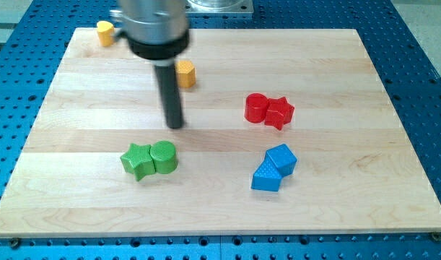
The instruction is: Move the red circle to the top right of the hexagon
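Table [227, 209]: wood board on blue perforated base. Arm: no gripper on this rig, just a rod, so nothing to call apart or together. My tip [176, 126] sits centre-left, just above the green pair, well apart from the red pair.

Progress, my read: not started. Red circle [257, 107] is right of centre, touching the red star [280, 113] on its right side. Yellow hexagon [185, 74] is partly hidden behind the rod, up and left of the circle. So the circle is now lower right of the hex and needs to go up, ending above and right of it. Star shouldn't block that path.

Orientation: circle is round, no long axis or heading to speak of, flat face up.

Others, big to small: blue pair [273, 167], green star [137, 160] + green circle [164, 156] touching, yellow block [104, 32] at top-left edge, shape unclear.
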Robot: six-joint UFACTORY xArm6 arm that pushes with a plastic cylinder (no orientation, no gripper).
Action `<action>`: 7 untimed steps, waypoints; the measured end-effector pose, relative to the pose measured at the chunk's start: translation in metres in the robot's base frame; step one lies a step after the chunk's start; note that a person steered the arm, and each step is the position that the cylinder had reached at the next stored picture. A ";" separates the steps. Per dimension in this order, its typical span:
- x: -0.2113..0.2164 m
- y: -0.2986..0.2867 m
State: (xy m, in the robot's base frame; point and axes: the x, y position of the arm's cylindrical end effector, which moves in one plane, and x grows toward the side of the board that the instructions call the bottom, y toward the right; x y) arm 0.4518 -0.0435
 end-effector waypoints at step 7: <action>-0.036 0.142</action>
State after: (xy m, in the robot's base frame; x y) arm 0.4156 0.0984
